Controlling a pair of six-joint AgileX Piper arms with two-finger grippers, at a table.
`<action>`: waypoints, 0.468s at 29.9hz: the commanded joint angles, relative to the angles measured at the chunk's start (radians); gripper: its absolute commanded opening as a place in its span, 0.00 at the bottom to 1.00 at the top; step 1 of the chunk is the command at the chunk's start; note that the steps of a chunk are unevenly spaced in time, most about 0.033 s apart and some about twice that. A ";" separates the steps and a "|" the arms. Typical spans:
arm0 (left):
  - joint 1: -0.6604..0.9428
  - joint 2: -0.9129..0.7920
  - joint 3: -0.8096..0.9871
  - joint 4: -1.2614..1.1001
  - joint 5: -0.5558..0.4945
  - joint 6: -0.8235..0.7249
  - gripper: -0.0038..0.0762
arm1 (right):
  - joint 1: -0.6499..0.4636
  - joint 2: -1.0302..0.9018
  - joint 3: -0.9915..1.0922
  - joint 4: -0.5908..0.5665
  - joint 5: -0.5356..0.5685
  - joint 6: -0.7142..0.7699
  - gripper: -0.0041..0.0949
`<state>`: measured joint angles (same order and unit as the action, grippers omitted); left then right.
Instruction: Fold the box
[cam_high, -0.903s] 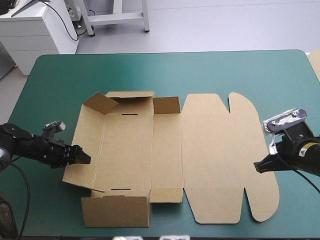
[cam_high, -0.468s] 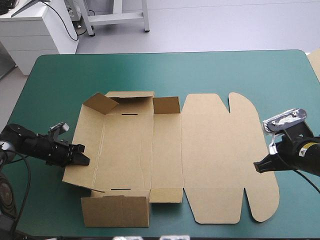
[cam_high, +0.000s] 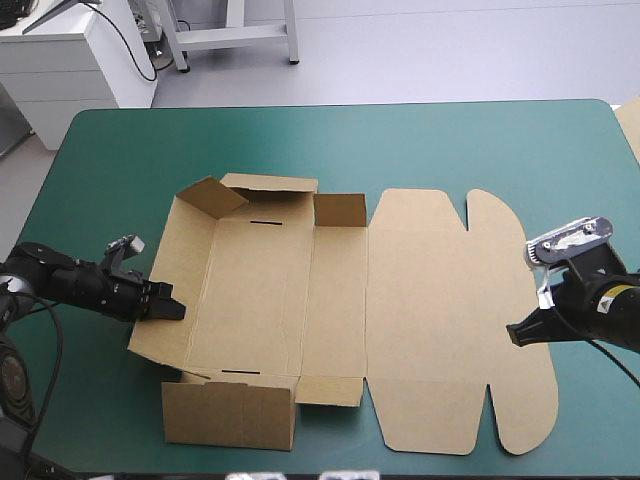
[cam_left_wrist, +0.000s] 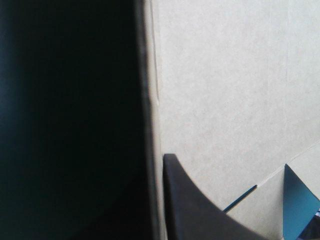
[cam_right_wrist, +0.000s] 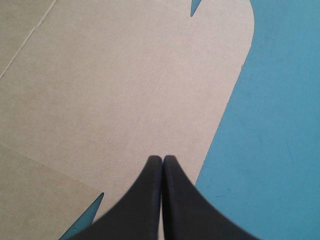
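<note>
Left gripper (cam_high: 172, 309) sits at the left edge of the box (cam_high: 330, 310), fingers apparently clamped across its end wall, one finger (cam_left_wrist: 200, 215) on the inner face, judged ready to raise that wall. The box lies across the middle of the table (cam_high: 430, 140), toward its near edge, lid flat rightward. Right gripper (cam_high: 514, 336), fingers together, hovers above the lid's right edge, not touching it.

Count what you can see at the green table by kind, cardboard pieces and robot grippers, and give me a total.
Brown box, mostly flat: 1
Black grippers: 2, the left gripper and the right gripper
Edge of more board at the right edge of the table: 1
Total: 4
</note>
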<state>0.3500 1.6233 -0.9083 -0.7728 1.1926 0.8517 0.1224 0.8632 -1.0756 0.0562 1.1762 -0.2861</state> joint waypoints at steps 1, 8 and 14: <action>-0.047 -0.063 -0.078 -0.047 0.104 0.001 0.04 | -0.008 -0.012 -0.024 0.003 -0.050 -0.006 0.02; -0.189 -0.161 -0.309 0.035 0.104 -0.048 0.04 | -0.008 -0.013 -0.024 0.003 -0.080 0.001 0.02; -0.395 -0.174 -0.567 0.124 0.088 -0.017 0.04 | -0.008 -0.014 -0.029 0.003 -0.106 0.006 0.02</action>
<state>0.0418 1.4941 -1.3487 -0.6311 1.2089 0.8019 0.1224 0.8579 -1.0756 0.0562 1.1249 -0.2819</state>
